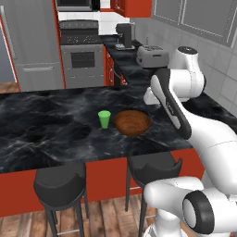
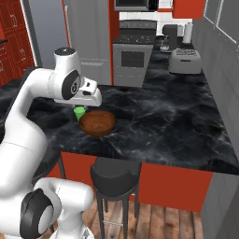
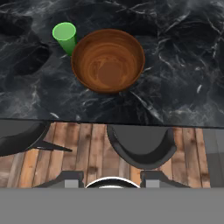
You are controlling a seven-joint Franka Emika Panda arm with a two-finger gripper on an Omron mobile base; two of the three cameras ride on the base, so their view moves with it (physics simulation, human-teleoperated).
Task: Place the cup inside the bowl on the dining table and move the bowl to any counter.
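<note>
The small green cup [image 1: 104, 118] [image 2: 80, 112] [image 3: 64, 36] stands upright on the dining table [image 1: 46, 115] [image 2: 163, 121] [image 3: 183, 78], just left of the brown wooden bowl [image 1: 132, 122] [image 2: 97, 123] [image 3: 108, 60] and almost touching its rim. The bowl is empty. My gripper [image 3: 113, 177] hangs high above the table's near edge, on the stool side of the bowl. It is open, with nothing between its fingers. In the base views my own arm hides the fingers.
Black stools [image 1: 60, 183] [image 1: 152, 169] [image 2: 115, 175] [image 3: 140, 146] line the table's near side over a wooden floor. Behind the table runs a counter [image 1: 132, 67] with a toaster [image 1: 152, 56] [image 2: 185, 60] and a coffee machine [image 1: 124, 35], beside a stove [image 1: 81, 55].
</note>
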